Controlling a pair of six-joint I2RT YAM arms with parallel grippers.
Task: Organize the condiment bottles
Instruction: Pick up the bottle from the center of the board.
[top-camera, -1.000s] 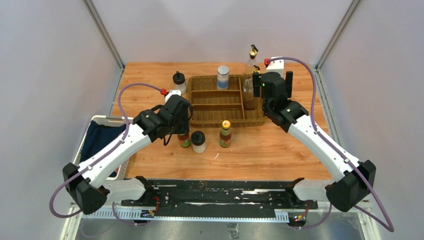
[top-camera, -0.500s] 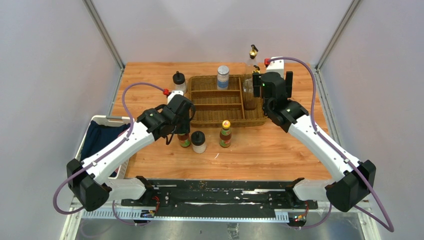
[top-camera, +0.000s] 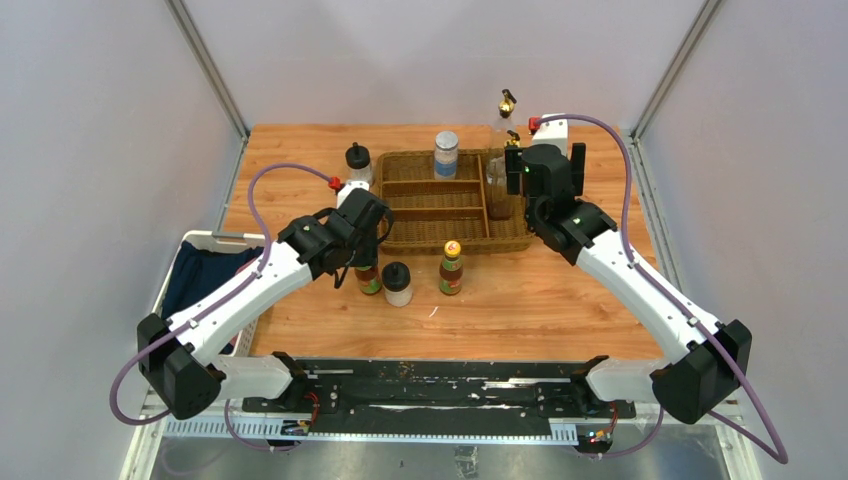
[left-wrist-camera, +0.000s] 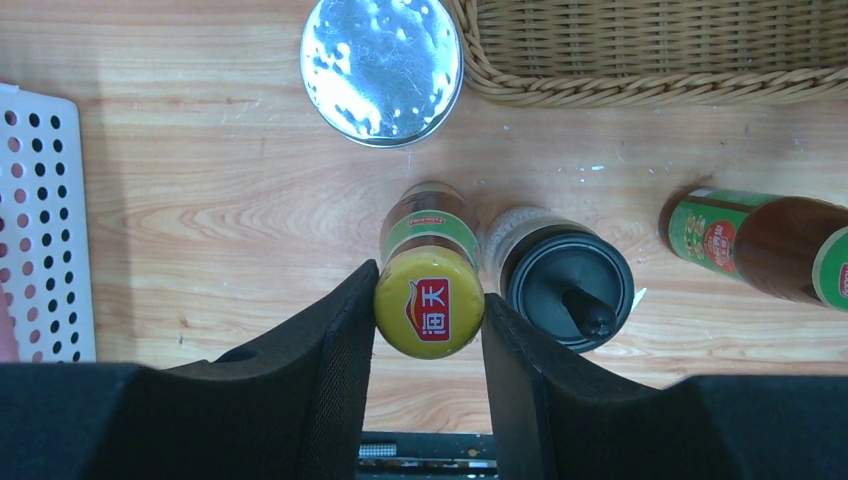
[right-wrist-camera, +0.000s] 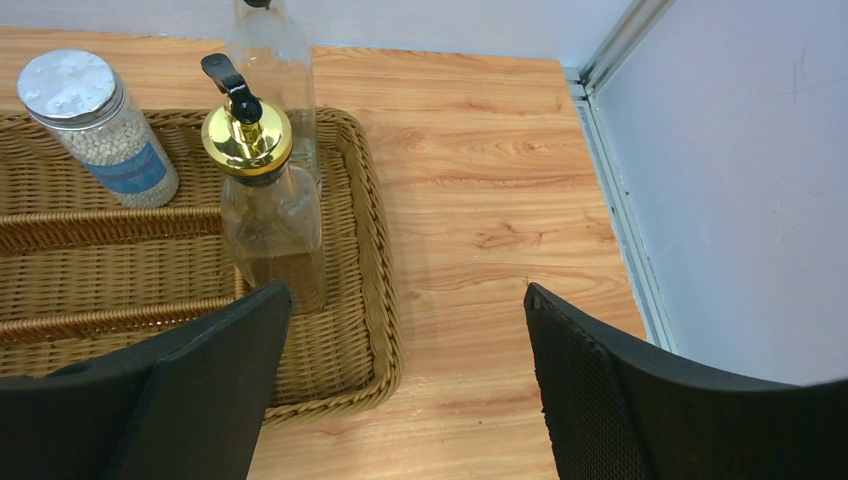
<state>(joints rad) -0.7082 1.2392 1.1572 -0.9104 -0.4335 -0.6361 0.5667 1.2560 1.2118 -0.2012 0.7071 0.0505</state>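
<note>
My left gripper (left-wrist-camera: 428, 298) is closing on the yellow cap of a red/green-labelled sauce bottle (left-wrist-camera: 429, 305), which stands on the table (top-camera: 369, 282). A black-lidded jar (left-wrist-camera: 566, 292) stands right beside it, and the second sauce bottle (top-camera: 451, 267) is further right. A silver-lidded shaker (left-wrist-camera: 382, 65) stands just outside the wicker tray (top-camera: 430, 241). In the tray are another shaker (right-wrist-camera: 95, 125) and a gold-spouted cruet (right-wrist-camera: 262, 200). The second cruet (top-camera: 507, 108) is in the back of the tray. Another black-lidded jar (top-camera: 358, 165) stands left of it. My right gripper (right-wrist-camera: 405, 300) is open and empty above the tray's right edge.
A white perforated basket (top-camera: 200, 245) with dark cloth sits off the table's left edge, near my left arm. Metal frame posts and grey walls close in the back and the right side. Bare wood lies right of the tray (right-wrist-camera: 500, 220).
My left arm has shifted slightly to the right while staying over the sauce bottle. The right arm and all bottles have not moved.
</note>
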